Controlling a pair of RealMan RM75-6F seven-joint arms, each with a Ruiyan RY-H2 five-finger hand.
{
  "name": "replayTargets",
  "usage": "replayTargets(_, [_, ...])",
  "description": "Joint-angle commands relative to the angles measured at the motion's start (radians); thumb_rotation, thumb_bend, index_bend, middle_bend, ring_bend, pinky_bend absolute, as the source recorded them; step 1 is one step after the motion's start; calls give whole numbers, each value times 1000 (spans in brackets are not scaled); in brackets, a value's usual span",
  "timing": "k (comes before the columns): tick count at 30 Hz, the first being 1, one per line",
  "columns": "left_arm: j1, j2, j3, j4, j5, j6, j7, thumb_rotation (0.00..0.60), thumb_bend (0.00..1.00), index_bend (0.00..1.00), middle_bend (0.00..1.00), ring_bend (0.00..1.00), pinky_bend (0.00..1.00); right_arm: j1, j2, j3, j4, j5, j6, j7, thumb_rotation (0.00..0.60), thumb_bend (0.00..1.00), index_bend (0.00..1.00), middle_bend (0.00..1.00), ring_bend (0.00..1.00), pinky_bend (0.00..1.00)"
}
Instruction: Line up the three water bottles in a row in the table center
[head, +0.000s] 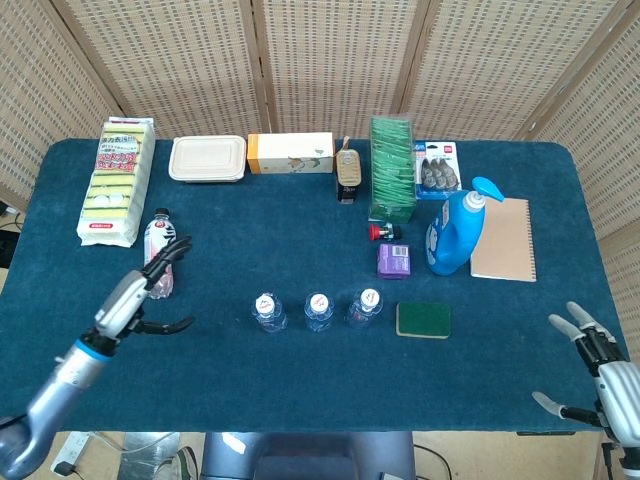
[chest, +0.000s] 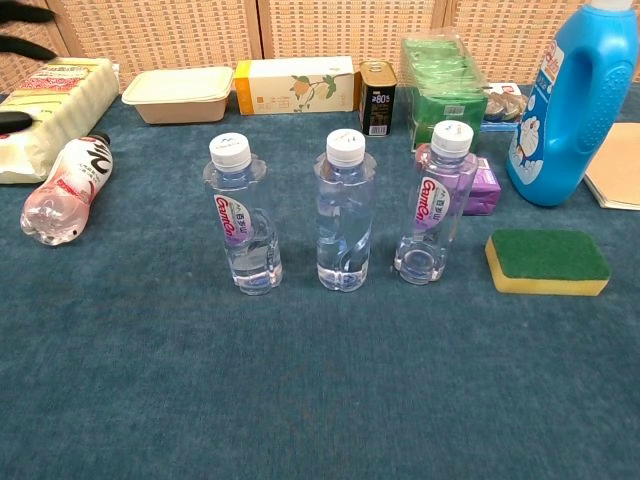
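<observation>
Since 3 water bottles (chest: 343, 210) stand upright in a row left of the sponge (chest: 547, 262), the task looks done; left hand (head: 138, 292) hangs empty with fingers spread, as does right hand (head: 592, 352).

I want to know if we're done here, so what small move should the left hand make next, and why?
Probably just retreat to rest. The left bottle, middle bottle and right bottle stand upright in a row, apart from each other, and the left hand is open and holds nothing, well off to their side.
</observation>
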Motion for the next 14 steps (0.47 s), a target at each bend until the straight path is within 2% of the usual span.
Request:
replayTargets(1, [107,140,27,-85,-36,90,136,600,181,0,0,0,92,-1,-3,2,-6,6,-2,-19,600,0,132,0,0,51])
replayTargets(9, [300,229,76,-112,-124,201,323,600,177,0,0,0,71,-9,-20,17,-32,44,-8,-114,600,0,131,0,0,27])
replayTargets(14, [375,238,99,-117,-138,222,346,600,178,0,0,0,71,-10,-36,27,-48,70,-20,-182,600,0,128,0,0,21])
